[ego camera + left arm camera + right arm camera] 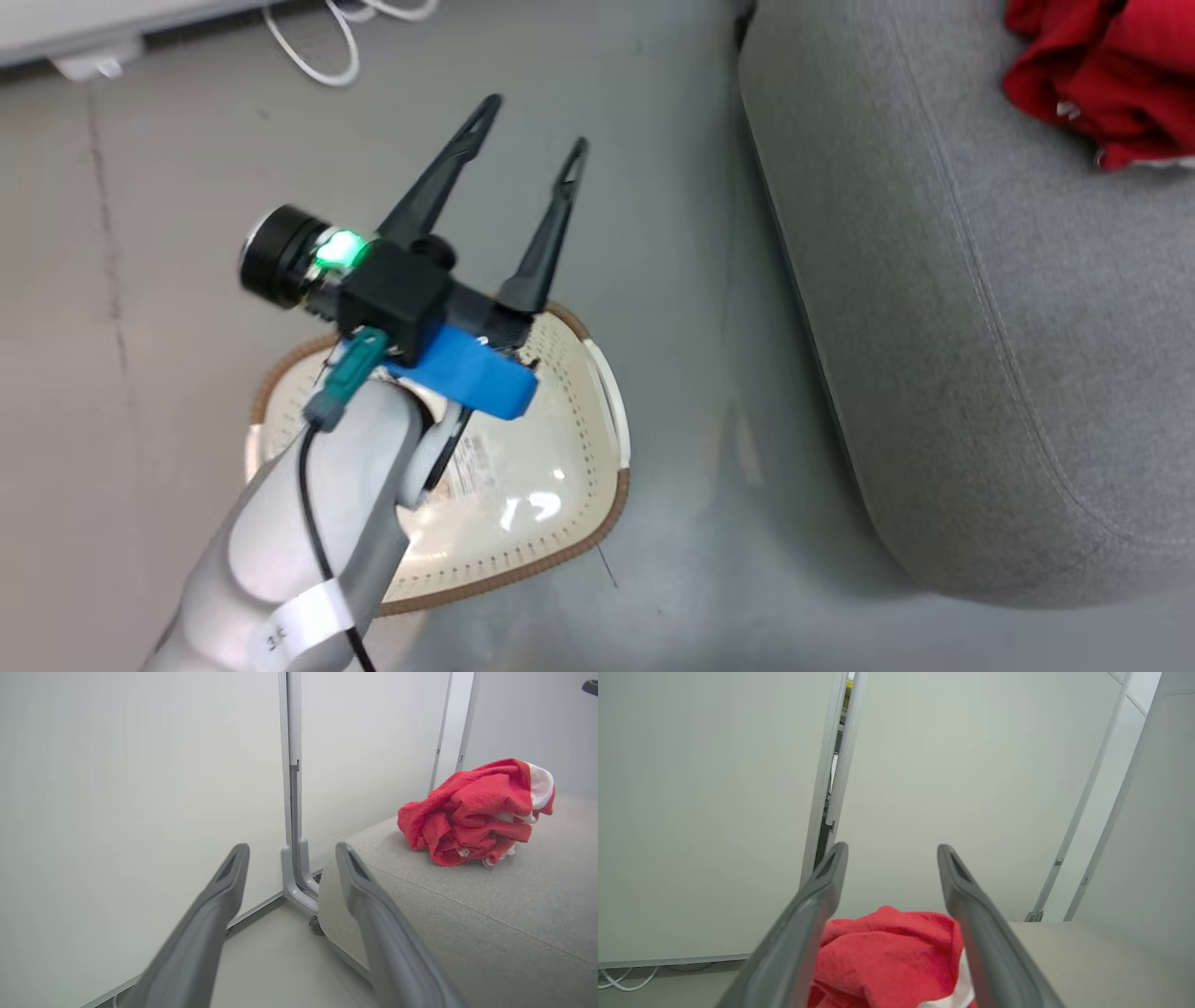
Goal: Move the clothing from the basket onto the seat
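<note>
Clothing (1102,75): heaped red on the seat (980,280), at its far end. Basket (579,523) on the floor (672,280) beside, no red inside wherever the arm (308,523) leaves it visible. Left claw (534,124) wide, empty, above the basket; right claw (892,850) wide, empty, by the heap. Probably done, or nearly.

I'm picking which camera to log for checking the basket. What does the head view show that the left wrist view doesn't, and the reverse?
Head view's own: the basket, with no clothing in its visible part, and a white cable at the top. Left wrist view's own: pale wall panels and a grey post with a curved foot. Shared: the open left hand, holding nothing, the grey seat, and the red clothing bunched on it.
</note>
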Controlling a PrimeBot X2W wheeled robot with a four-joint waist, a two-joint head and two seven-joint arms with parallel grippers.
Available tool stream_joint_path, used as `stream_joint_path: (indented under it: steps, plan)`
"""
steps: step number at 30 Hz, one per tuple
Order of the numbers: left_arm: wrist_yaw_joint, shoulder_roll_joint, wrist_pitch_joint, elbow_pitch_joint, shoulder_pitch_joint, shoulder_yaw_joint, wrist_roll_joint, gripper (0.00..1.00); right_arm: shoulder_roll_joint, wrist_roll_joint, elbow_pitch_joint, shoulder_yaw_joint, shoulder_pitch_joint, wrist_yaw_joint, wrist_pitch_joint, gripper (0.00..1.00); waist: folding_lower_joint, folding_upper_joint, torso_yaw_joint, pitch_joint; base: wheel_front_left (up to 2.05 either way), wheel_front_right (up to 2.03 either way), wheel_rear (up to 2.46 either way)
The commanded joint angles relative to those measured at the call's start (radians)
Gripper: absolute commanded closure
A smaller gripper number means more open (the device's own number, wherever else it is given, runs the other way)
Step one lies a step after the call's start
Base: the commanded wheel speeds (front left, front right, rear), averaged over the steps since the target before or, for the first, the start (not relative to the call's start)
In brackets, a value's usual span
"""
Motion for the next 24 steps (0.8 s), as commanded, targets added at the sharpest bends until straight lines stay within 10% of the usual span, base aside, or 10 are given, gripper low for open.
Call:
stream_joint_path:
  steps: [1, 24]
  plan:
    - [0.012, -0.003, -0.002, -0.015, 0.043, 0.042, 0.005, 0.00, 0.029, -0.009, -0.031, 0.052, 0.044, 0.000, -0.003, 0.00, 0.0001, 0.0000, 0.049, -0.075, 0.00, 0.00, 0.00]
    - [-0.024, -0.113, -0.003, -0.053, 0.412, 0.441, 0.084, 0.00, 0.210, 0.004, -0.017, 0.358, 0.271, 0.000, -0.003, 0.00, 0.0001, 0.0000, 0.200, -0.300, 0.00, 0.00, 0.00]
